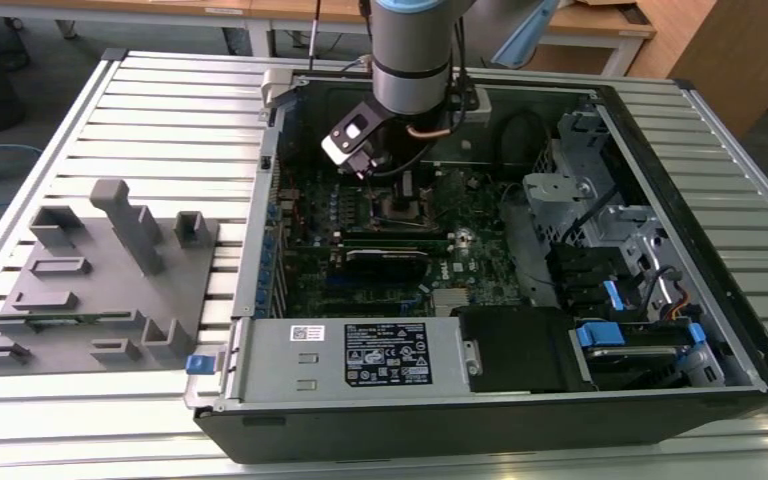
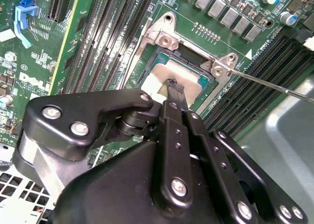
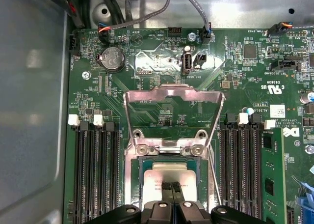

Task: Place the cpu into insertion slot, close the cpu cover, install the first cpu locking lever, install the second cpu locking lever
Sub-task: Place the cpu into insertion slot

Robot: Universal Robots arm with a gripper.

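One cpu (image 3: 164, 174) seated, cover open.
The clenched pincer (image 3: 171, 186) sits right over it in the insertion slot (image 1: 398, 208), twelve o'clock from the power supply (image 1: 384, 352) in the exterior view; the cpu cover (image 3: 174, 92) lies hinged open, likely for access.

Green mobo (image 3: 162, 62) lies under the jaws. Black mem slots (image 3: 95, 170) run close beside the jaws on one side, and a 2nd bank (image 3: 243, 160) on the other. Coin cell (image 3: 112, 59) sits well ahead of the jaws, w/ a cable plug (image 3: 104, 29) just past it. Blue slot latch (image 2: 24, 17) is far off to the side.

Exterior view: labelled PSU box (image 1: 357, 355) is well apart from the jaws, at the near wall of the black PC case (image 1: 491, 425). Drive cage (image 1: 584, 200) is on the exterior view's right of the jaws. Grey fixture block (image 1: 97, 270) is on the left, outside the case, on a slatted metal table (image 1: 171, 110).
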